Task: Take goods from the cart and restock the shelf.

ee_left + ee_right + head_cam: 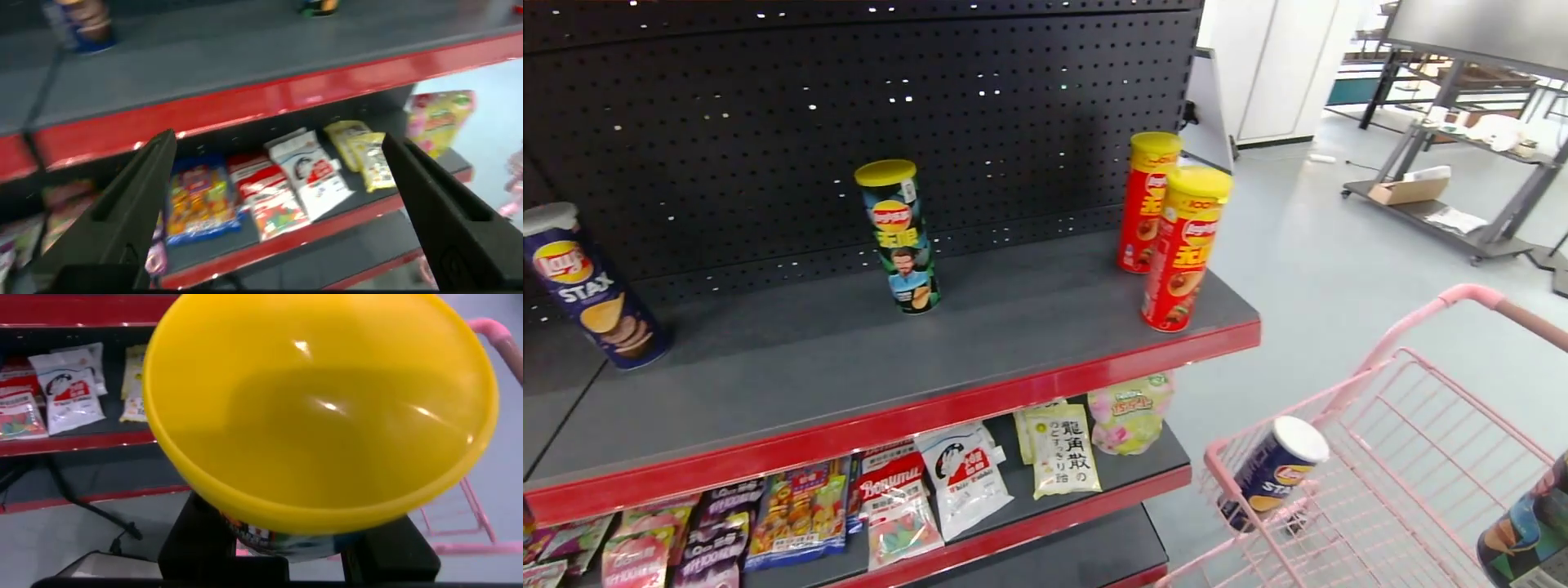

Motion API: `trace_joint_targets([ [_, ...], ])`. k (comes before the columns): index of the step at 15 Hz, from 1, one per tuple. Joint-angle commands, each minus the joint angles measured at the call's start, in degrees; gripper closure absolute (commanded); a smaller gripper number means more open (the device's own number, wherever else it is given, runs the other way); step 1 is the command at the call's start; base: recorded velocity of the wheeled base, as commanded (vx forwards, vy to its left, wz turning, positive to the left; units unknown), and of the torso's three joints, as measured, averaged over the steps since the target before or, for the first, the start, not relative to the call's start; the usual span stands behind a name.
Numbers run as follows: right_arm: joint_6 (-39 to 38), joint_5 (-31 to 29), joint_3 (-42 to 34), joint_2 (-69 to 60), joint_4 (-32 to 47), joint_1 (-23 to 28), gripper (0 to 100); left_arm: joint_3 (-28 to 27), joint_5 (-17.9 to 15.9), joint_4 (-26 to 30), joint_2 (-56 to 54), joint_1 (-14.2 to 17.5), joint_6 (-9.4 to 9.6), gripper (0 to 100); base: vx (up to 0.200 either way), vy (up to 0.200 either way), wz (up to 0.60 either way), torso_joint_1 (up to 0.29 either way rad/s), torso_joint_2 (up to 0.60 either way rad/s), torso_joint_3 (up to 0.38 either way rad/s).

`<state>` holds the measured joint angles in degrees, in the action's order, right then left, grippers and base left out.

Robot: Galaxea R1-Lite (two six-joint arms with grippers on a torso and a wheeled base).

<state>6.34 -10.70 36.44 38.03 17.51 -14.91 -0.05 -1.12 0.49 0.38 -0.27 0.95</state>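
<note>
Chip cans: 4 shelf | 1 cart | left jaws spread | right jaws pinch yellow-lidded can

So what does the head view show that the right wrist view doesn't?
Head only: four cans standing on the top shelf, and a blue can lying in the cart. Right wrist only: the yellow lid of the can held in the right gripper. Both: the cart and the white bag on the lower shelf.
</note>
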Motion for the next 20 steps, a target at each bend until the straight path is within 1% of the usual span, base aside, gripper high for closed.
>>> trace_joint_targets([
  [1, 0.2, 0.0, -0.5, -1.1, 0.0, 0.0, 100, 0.0, 0.0, 0.0, 0.0, 0.0, -0.16, 0, 0.000, 0.000, 0.60, -0.002, 0.00, 0.007],
  [5, 0.6, -0.1, -2.3, -6.1, 0.2, 0.0, 100, 0.0, 0.0, 0.0, 0.0, 0.0, -0.42, 0, 0.000, 0.000, 0.00, 0.000, 0.00, 0.000],
  [7, 0.8, 0.1, -4.4, -12.0, 0.0, -0.2, 100, 0.0, 0.1, 0.0, 0.0, 0.0, -0.34, 0, 0.000, 0.000, 0.00, 0.000, 0.00, 0.000],
  [8, 0.8, 0.1, -4.5, -12.7, 0.0, -0.2, 100, 0.0, 0.1, 0.0, 0.0, 0.0, -0.34, 0, 0.000, 0.000, 0.00, 0.000, 0.00, 0.000],
  [9, 1.3, 0.2, -5.5, -17.5, 0.5, -0.4, 100, 0.0, 0.1, 0.0, 0.0, 0.0, -0.34, 0, 0.000, 0.000, 0.00, 0.000, 0.00, 0.000],
  [12, 3.7, 0.5, -10.1, -25.8, 0.6, -0.5, 100, 0.0, 0.1, 0.0, 0.0, 0.0, -0.25, 0, 0.200, 0.000, 0.00, -0.012, 0.00, 0.009],
  [13, 3.7, 0.5, -11.1, -27.2, 0.6, -0.2, 100, 0.0, 0.1, 0.0, 0.0, 0.0, -0.34, 0, 0.200, 0.000, 0.00, -0.002, 0.00, 0.012],
  [20, 3.7, -0.4, -13.5, -30.7, 0.2, -0.2, 100, 0.0, 0.0, 0.0, 1.1, -0.1, -0.25, 0, 0.000, 0.000, 0.00, 0.000, 0.00, 0.000],
])
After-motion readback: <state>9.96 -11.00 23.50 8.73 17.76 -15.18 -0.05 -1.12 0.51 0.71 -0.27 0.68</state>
